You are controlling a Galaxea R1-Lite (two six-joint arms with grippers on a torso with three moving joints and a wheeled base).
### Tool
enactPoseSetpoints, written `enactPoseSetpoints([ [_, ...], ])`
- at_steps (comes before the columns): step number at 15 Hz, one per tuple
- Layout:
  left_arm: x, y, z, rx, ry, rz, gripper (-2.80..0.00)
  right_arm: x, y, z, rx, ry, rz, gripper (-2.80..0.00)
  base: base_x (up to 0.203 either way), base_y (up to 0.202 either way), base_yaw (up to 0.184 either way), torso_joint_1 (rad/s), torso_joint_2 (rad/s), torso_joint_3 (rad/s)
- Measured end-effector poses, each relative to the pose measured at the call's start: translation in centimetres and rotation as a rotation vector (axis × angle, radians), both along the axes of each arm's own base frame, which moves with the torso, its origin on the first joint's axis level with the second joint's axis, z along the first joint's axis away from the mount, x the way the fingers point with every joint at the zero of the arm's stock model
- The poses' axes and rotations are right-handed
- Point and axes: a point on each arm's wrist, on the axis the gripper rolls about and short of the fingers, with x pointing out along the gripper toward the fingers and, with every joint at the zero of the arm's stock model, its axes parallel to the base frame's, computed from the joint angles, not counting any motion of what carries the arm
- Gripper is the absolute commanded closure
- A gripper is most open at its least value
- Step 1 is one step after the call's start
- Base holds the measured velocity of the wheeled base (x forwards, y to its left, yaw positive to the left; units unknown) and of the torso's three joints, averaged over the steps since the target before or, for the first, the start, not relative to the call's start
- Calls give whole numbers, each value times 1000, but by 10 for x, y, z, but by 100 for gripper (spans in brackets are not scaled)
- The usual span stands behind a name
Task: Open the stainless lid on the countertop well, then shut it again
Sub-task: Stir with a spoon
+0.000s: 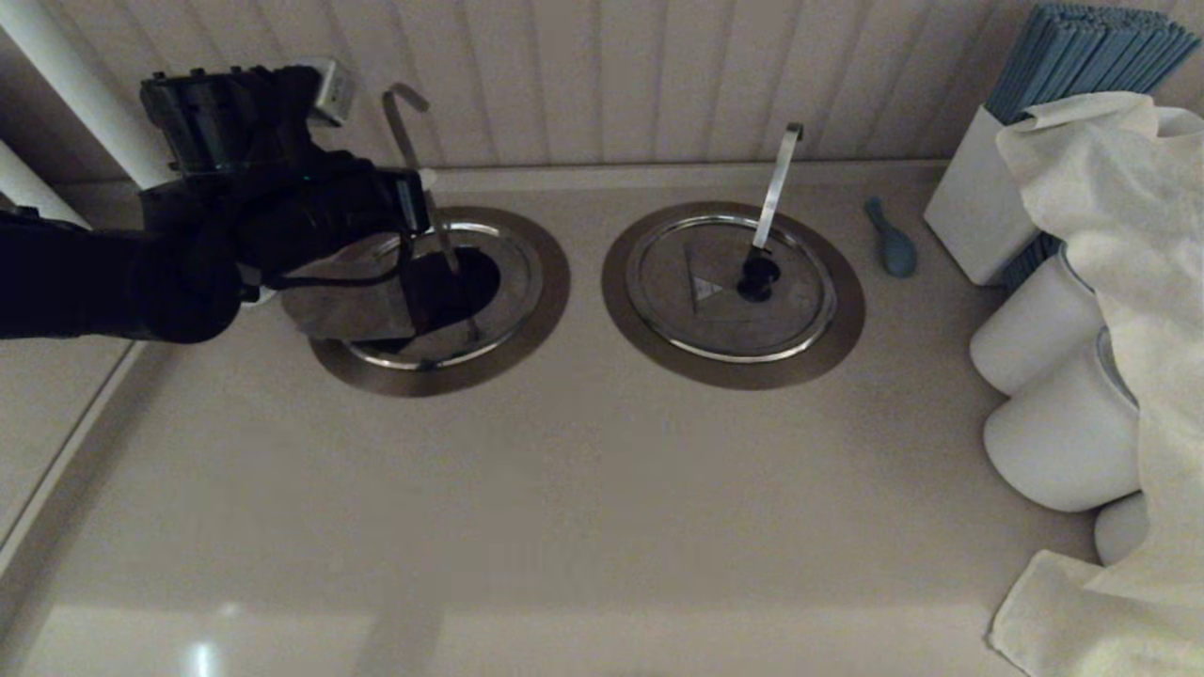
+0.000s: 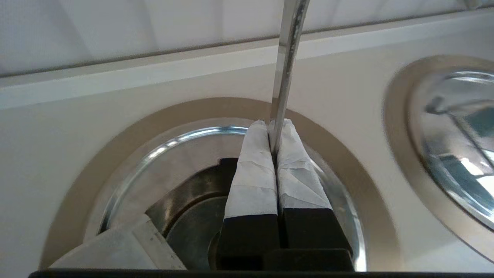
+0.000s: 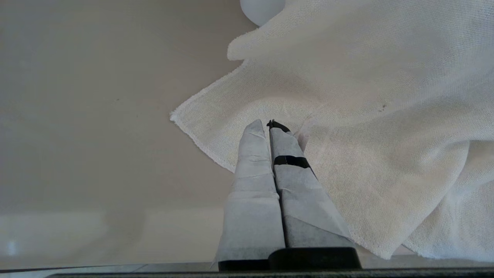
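The stainless lid's right part (image 1: 348, 310) is folded up on its hinge and leans toward my left arm; it shows as a pale flap (image 2: 115, 247) in the left wrist view. Its knob is hidden. The countertop well (image 1: 480, 277) lies open and dark inside its brownish collar (image 1: 550, 282). My left gripper (image 1: 442, 282) reaches over the hole. Its fingertips (image 2: 258, 135) are pressed together, with the hooked ladle handle (image 2: 287, 58) running down between them. My right gripper (image 3: 266, 124) is shut and empty above a white cloth, out of the head view.
The twin lid (image 1: 729, 282) lies flat and closed to the right, its ladle handle (image 1: 779, 179) slanting. Further right are a blue spoon (image 1: 892, 240), a white box of blue sticks (image 1: 978, 207), white cups (image 1: 1035, 329) and a draped cloth (image 1: 1129, 282). The wall stands close behind.
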Motion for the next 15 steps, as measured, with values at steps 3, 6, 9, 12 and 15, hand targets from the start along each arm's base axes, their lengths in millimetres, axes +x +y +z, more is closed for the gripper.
enactPoseSetpoints([
  [3,9,1,-3,-1,-1,14,0,0,0,0,0,0,0,0,0,0,0,0,0,0],
  [6,18,12,-3,-16,-6,64,0,0,0,0,0,0,0,0,0,0,0,0,0,0],
  [9,24,21,-5,-28,-2,91,0,0,0,0,0,0,0,0,0,0,0,0,0,0],
  [12,26,30,-6,-27,-1,112,0,0,0,0,0,0,1,0,0,0,0,0,0,0],
  [15,24,34,-5,-25,1,119,0,0,0,0,0,0,0,0,0,0,0,0,0,0],
])
